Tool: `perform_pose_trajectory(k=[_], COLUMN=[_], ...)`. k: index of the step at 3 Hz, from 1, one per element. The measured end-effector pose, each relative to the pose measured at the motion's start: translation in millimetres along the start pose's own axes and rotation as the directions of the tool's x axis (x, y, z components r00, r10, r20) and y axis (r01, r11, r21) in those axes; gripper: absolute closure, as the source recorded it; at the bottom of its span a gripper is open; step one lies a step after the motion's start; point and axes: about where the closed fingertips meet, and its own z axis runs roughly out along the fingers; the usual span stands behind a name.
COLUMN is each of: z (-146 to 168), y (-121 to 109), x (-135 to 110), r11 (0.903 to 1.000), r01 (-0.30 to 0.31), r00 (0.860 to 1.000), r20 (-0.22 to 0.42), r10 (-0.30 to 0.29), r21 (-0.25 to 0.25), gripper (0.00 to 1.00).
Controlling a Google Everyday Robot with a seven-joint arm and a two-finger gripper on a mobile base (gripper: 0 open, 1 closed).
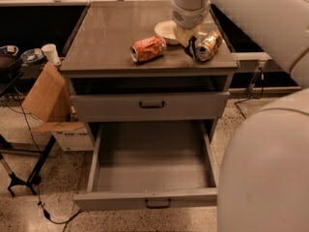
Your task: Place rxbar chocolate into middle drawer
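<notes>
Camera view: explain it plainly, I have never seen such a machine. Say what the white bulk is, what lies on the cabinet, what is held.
One camera looks down on a grey cabinet. The white bulk at right is the robot's arm, reaching over the cabinet top. Its gripper hangs close over the top, between a crushed orange can and a crushed gold-silver can. The small dark thing at its tip is likely the rxbar chocolate; whether it is gripped, I cannot tell. A white bowl lies behind. Below, the middle drawer stands pulled open; the shallower drawer above it is shut.
</notes>
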Motion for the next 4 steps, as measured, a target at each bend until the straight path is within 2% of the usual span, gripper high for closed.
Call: perform_pose_trajectory(k=[1,2,3,4], z=[-17.0,-24.3,-22.0,-10.5], y=[0.9,12.3,30.5,49.5], x=[9.9,26.1,47.9,70.9], r11=[0.9997,0.9950,0.9797,0.9501], r01=[0.012,0.038,0.059,0.072], r00=[0.998,0.993,0.987,0.984], r20=[0.055,0.111,0.157,0.178], r10=[-0.010,-0.027,-0.029,-0.017], r21=[-0.024,-0.093,-0.192,-0.304], gripper=[1.00,1.00,1.00,1.00])
